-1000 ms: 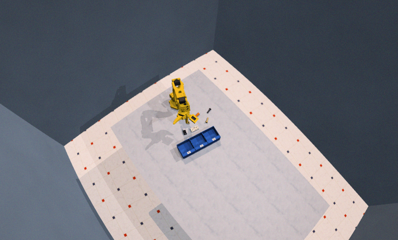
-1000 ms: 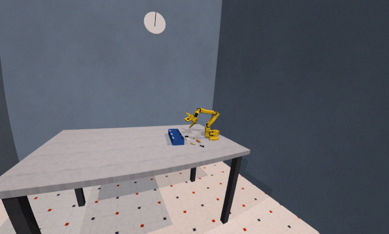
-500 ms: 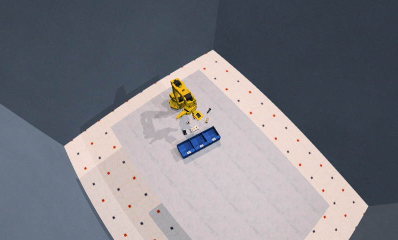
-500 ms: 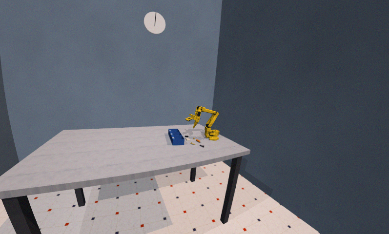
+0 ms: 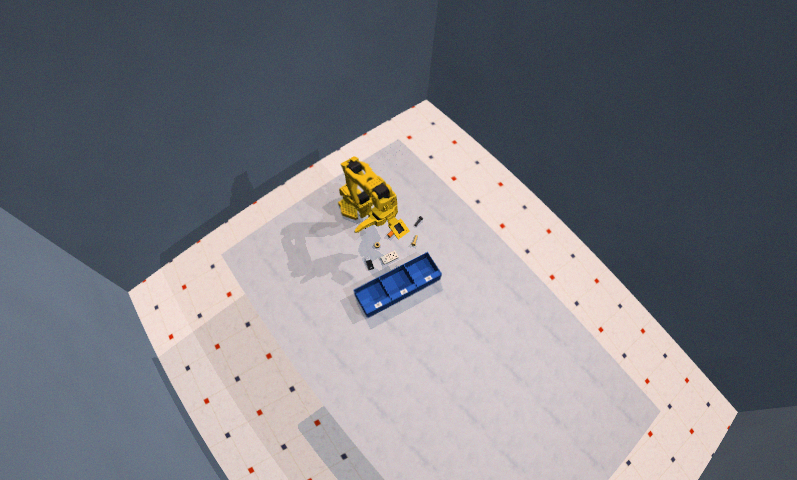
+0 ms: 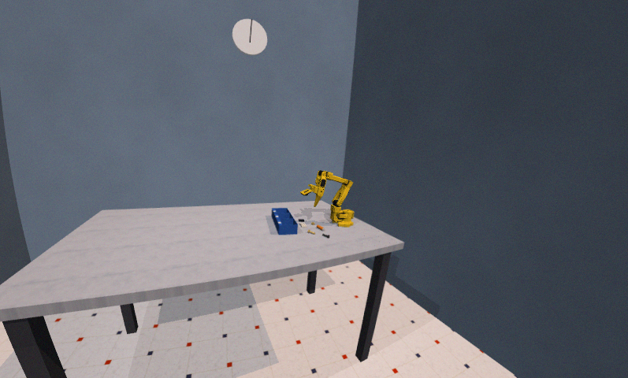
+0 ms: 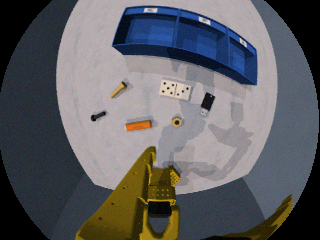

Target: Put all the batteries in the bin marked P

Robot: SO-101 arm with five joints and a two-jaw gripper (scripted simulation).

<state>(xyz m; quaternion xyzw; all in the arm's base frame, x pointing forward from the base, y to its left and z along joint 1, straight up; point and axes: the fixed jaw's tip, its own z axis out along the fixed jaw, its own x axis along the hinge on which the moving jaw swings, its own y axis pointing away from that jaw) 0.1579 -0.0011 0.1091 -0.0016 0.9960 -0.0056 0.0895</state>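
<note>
An orange cylindrical battery (image 7: 138, 126) (image 5: 391, 234) (image 6: 320, 227) lies on the table on the arm's side of the blue bin row (image 7: 131, 35) (image 5: 366, 303) (image 6: 283, 227). The row has three compartments with small white labels that are too small to read. A small black block (image 7: 207, 100) (image 5: 369, 263) with a pale end lies close to the bins; I cannot tell what it is. My gripper (image 7: 220, 176) (image 5: 373, 226) (image 6: 308, 198) is open and empty. It hangs well above the table, near the battery and closer to the arm's base.
A white dotted plate (image 7: 171, 88) (image 5: 389, 258), a brass nut (image 7: 176, 120) (image 5: 376, 244), a tan bolt (image 7: 119, 88) (image 5: 414, 240) and a black bolt (image 7: 98, 115) (image 5: 418, 220) lie between the arm and the bins. The table edge is near the arm's base.
</note>
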